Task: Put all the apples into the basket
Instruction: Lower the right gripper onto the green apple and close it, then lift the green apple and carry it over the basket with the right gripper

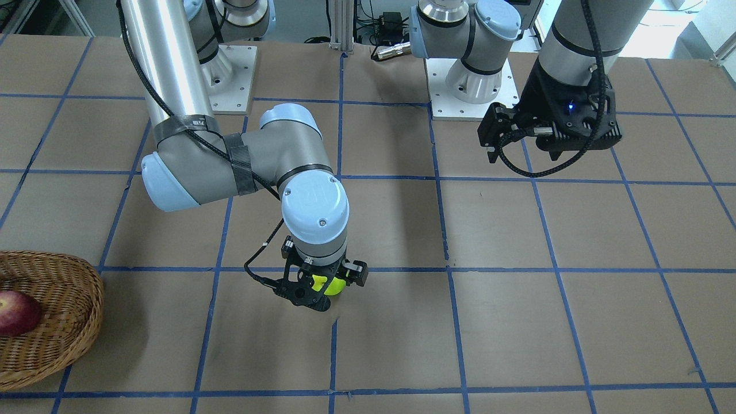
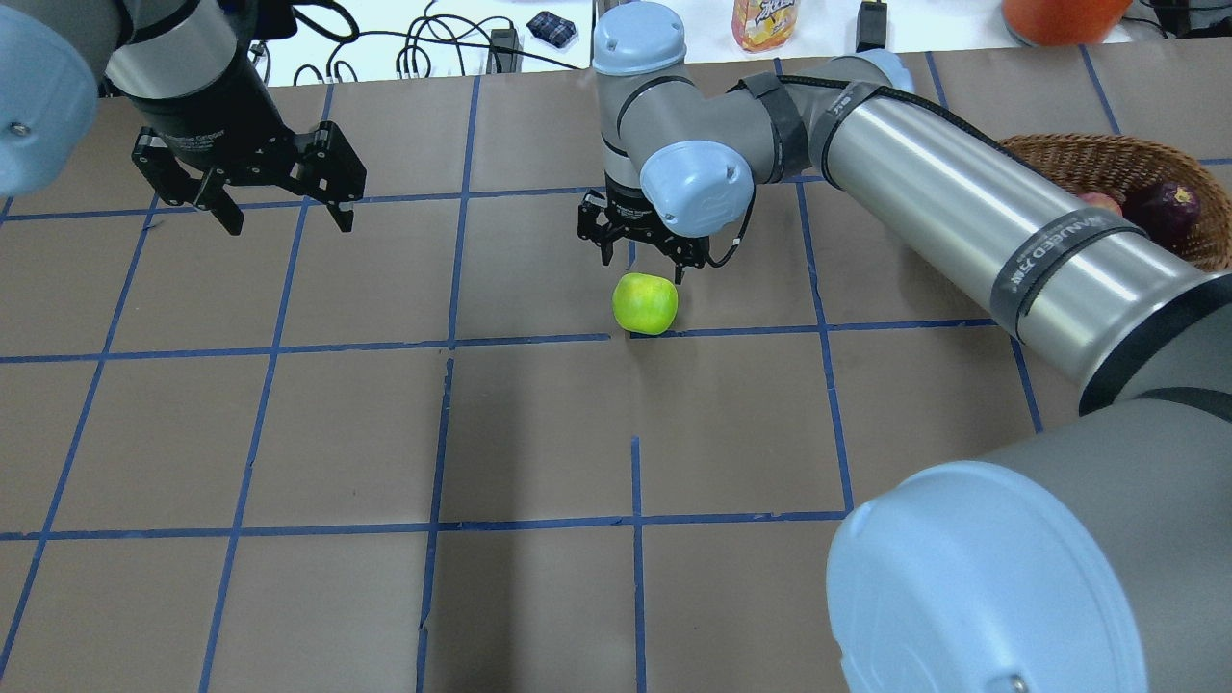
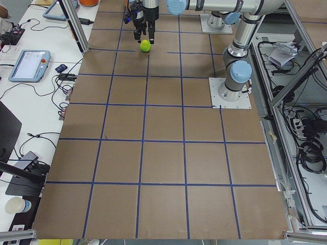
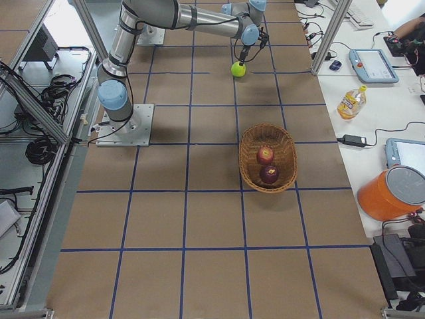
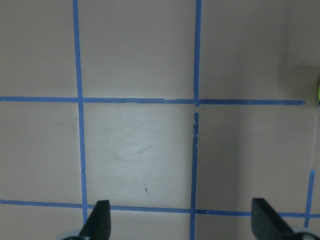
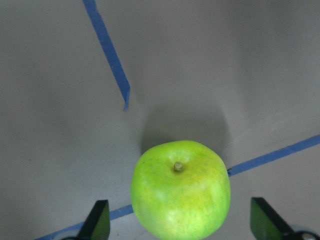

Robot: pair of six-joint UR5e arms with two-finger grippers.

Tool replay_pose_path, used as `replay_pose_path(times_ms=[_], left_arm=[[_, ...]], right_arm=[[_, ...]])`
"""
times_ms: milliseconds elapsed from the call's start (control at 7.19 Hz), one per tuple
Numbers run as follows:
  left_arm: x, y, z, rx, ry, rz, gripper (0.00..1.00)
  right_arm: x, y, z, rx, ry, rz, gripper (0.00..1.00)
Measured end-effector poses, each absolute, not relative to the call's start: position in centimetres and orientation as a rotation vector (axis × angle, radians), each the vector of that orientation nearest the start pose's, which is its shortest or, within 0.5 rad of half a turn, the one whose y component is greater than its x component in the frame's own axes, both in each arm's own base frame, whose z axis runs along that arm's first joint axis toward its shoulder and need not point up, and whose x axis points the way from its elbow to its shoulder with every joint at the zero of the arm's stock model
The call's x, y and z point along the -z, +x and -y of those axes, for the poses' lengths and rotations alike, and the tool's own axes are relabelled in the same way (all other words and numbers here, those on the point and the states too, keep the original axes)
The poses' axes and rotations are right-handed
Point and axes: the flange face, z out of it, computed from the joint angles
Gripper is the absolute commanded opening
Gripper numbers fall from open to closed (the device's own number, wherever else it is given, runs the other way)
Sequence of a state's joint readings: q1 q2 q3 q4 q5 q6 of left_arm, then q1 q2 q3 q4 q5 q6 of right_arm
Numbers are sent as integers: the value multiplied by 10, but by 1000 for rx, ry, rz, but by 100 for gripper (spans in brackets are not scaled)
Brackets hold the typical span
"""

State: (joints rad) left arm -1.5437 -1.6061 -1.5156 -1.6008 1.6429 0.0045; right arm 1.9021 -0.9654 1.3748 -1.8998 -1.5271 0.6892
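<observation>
The yellow-green apple (image 2: 645,303) lies on the brown table on a blue tape line. It also shows in the right wrist view (image 6: 180,187). My right gripper (image 2: 643,262) hovers just over it, open; its fingertips (image 6: 100,220) stand to either side of the apple without touching. The wicker basket (image 2: 1088,154) stands at the table's right end and holds the red apple (image 4: 265,155) and the dark purple apple (image 4: 269,174). My left gripper (image 2: 289,224) is open and empty, held above the table's far left; its wrist view (image 5: 182,220) shows only bare table.
The right arm's long forearm (image 2: 962,212) stretches between the basket and the green apple. An orange bucket (image 4: 392,193), a drink bottle (image 4: 350,102) and tablets lie on the side bench beyond the table's edge. Both arm bases (image 1: 471,86) are at the robot's side.
</observation>
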Motion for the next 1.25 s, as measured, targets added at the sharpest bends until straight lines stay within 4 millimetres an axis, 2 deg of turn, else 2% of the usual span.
replay_pose_path(times_ms=[278, 557, 1253], left_arm=[[-495, -111, 509, -17, -33, -3066, 100], [-495, -110, 509, -18, -33, -3067, 100], [-493, -109, 509, -23, -35, -3068, 100]], right_arm=[[-226, 359, 606, -169, 553, -3058, 100], [-217, 358, 601, -189, 551, -3060, 100], [-231, 356, 601, -163, 567, -3060, 100]])
